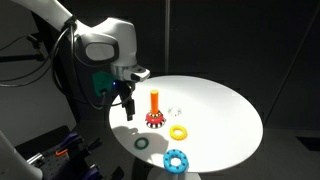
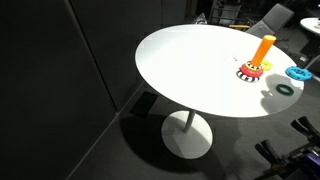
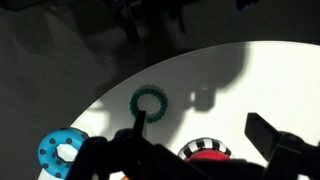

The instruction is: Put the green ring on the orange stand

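we see our gripper (image 1: 127, 103) empty, jaws apart; green ring (image 1: 136, 143) lies at seven o'clock from orange stand (image 1: 155, 101).

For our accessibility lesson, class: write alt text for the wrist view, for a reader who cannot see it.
A green ring lies flat on a round white table, seen from above just past the tip of the left dark finger of the open end effector. A blue dotted ring sits at lower left, and the stand shows only its red-and-dark base at the bottom edge.
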You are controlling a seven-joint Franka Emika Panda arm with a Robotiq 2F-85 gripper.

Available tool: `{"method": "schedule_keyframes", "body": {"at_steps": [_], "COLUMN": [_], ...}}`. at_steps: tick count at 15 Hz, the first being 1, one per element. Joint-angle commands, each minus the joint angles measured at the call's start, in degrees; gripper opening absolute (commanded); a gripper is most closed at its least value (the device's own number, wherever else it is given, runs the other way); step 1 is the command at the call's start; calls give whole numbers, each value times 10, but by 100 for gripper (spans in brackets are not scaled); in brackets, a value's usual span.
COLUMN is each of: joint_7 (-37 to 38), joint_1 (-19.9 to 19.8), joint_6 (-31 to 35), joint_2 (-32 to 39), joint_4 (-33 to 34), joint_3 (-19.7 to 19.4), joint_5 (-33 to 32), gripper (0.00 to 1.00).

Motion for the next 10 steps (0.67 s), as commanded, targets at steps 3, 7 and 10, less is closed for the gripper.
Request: {"method": "schedule_keyframes", "body": {"at_steps": [3, 7, 10], "joint_7": [-5, -3, -2], "joint_1": [-13, -15, -14], "joint_6": [63, 114, 144], "joint_2": [58, 103, 134], "joint_4": [11, 13, 17], "joint_3": [-9, -11, -12], "joint_5": [6, 7, 6], "gripper": [100, 100, 100]}}
